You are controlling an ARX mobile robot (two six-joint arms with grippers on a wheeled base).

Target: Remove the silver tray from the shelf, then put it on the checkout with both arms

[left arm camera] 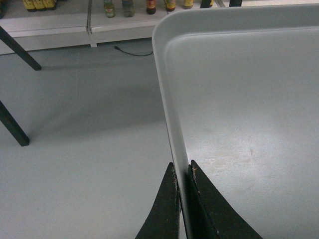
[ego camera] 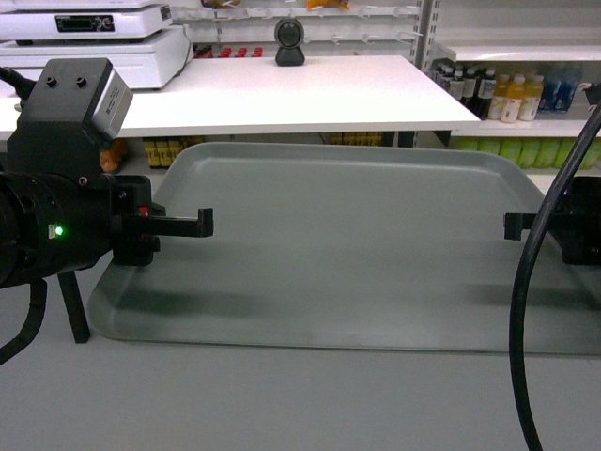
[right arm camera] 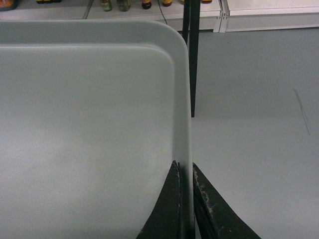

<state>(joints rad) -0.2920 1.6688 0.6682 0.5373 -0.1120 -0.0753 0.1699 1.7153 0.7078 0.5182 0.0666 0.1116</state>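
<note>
The silver tray [ego camera: 347, 244] hangs level over the grey floor, just in front of the white checkout [ego camera: 282, 94] and lower than its top. A round black camera device [ego camera: 289, 42] stands on the checkout. My left gripper [ego camera: 202, 224] is shut on the tray's left rim [left arm camera: 172, 114], one finger [left arm camera: 164, 209] outside and one inside. On the other side my right gripper [ego camera: 512, 225] is shut on the right rim [right arm camera: 183, 99], with its fingers [right arm camera: 214, 214] pinching the edge. A white shelf [ego camera: 507, 52] holding bottles stands at the back right.
A white scale [ego camera: 84, 42] sits on the checkout's left end. Black table legs [left arm camera: 12, 124] [right arm camera: 192, 59] stand close beside the tray. A thick black cable [ego camera: 540, 282] hangs at the right. Bottles [ego camera: 174, 150] line the low shelves behind.
</note>
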